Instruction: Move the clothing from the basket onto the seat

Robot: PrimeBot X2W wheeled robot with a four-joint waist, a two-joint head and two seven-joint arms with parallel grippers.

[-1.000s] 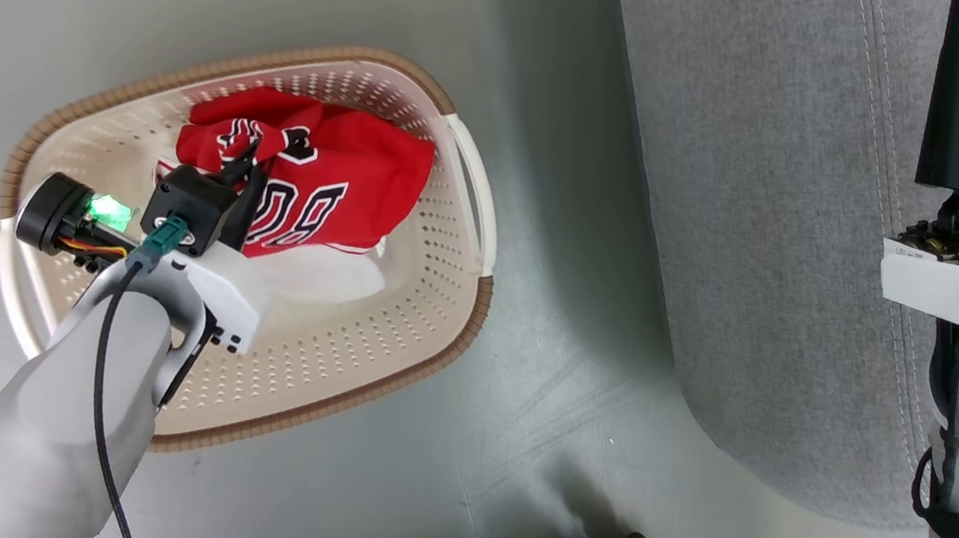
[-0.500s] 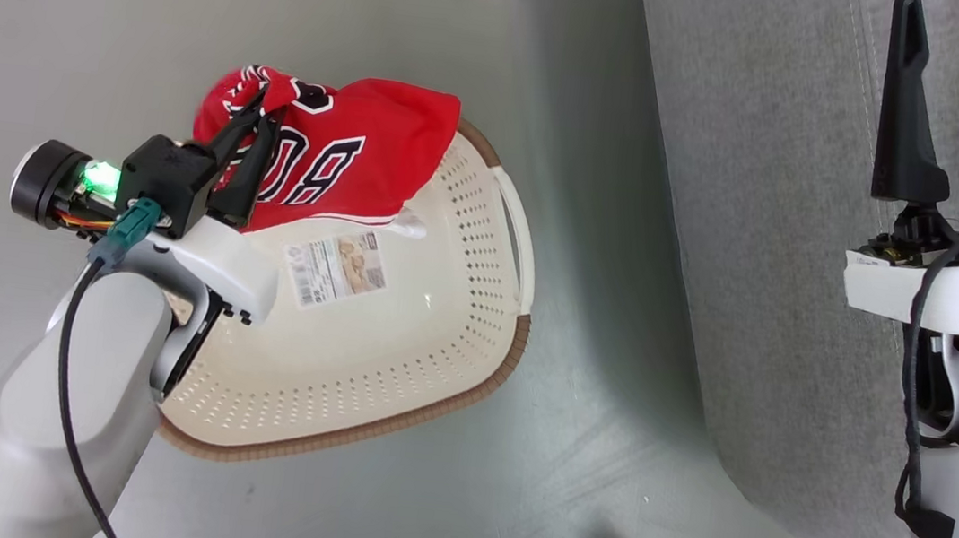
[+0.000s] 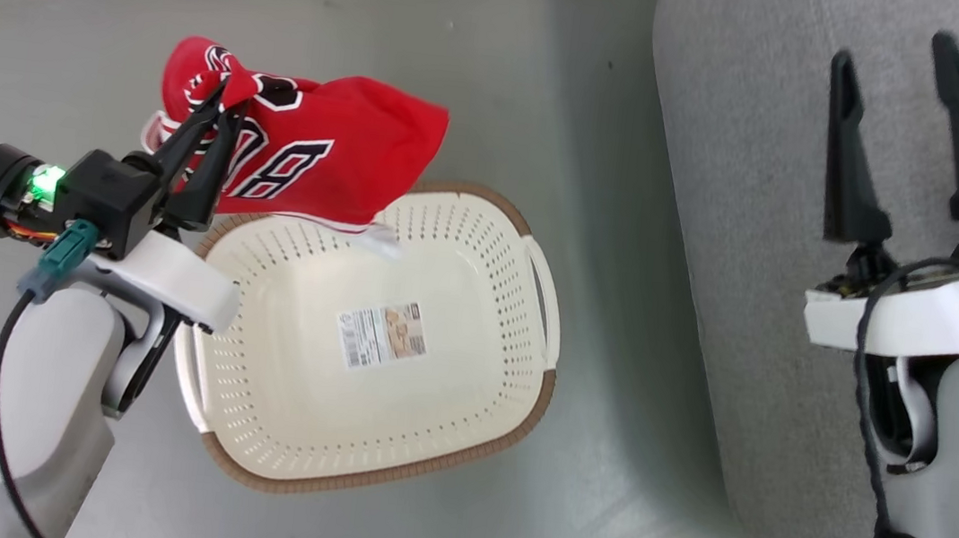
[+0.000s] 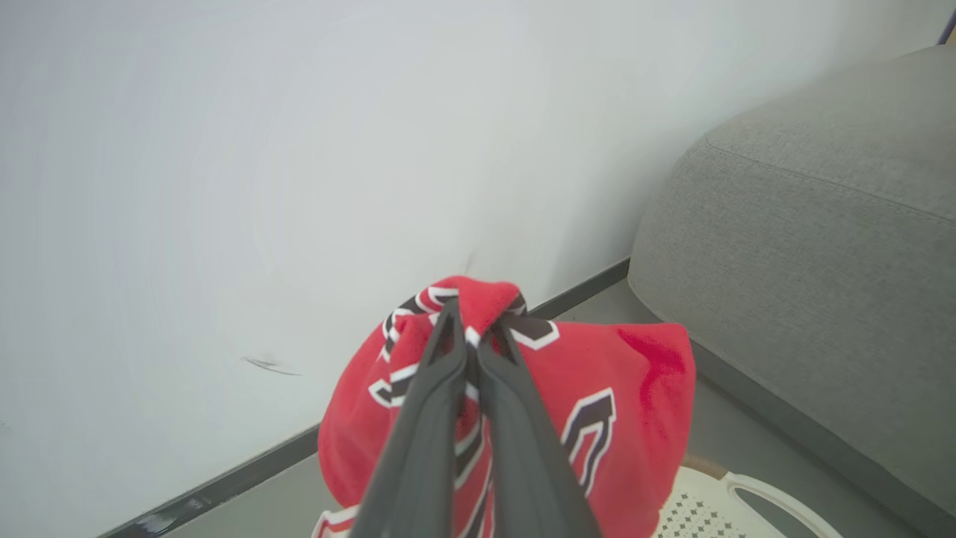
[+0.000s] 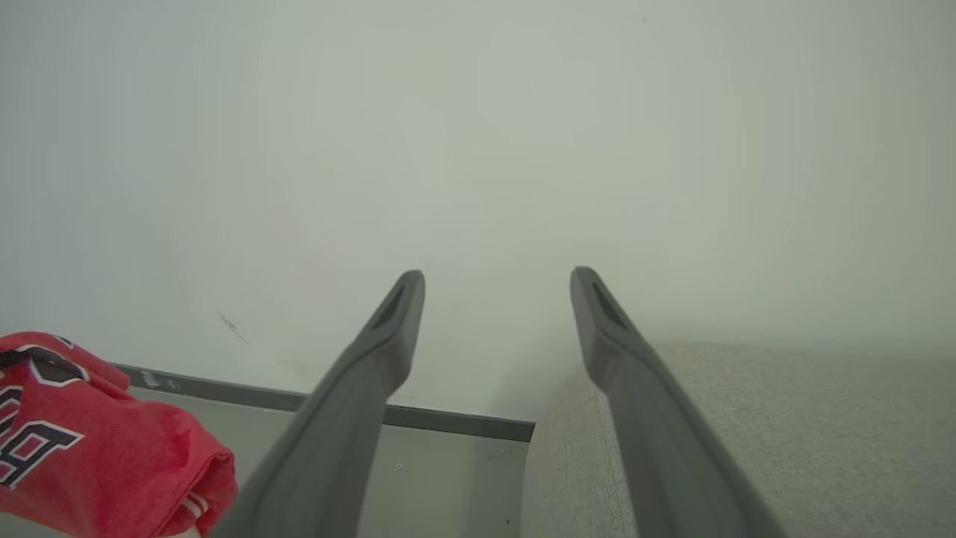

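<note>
Grey sofa [image 3: 727,153] at frame right; left gripper [image 3: 224,91] clamps red jersey [image 3: 339,154], hem perhaps brushing basket [image 3: 503,380], label sticker [image 3: 381,336] inside; right gripper [image 3: 893,47] spread, empty.

My forearms [image 3: 10,423] are pale grey, smooth and rounded. My left gripper [image 3: 228,94] has two long, dark, tapered fingers set in a black block [image 3: 105,190]. Beside that block glows a green lamp [image 3: 45,182]. Under the block sit a teal plug [image 3: 61,253] with a black cable [image 3: 0,395] and a white bracket [image 3: 170,288].

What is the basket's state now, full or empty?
Empty: the basket shows its bare bottom and label sticker; the clothing hangs from the left gripper.
</note>
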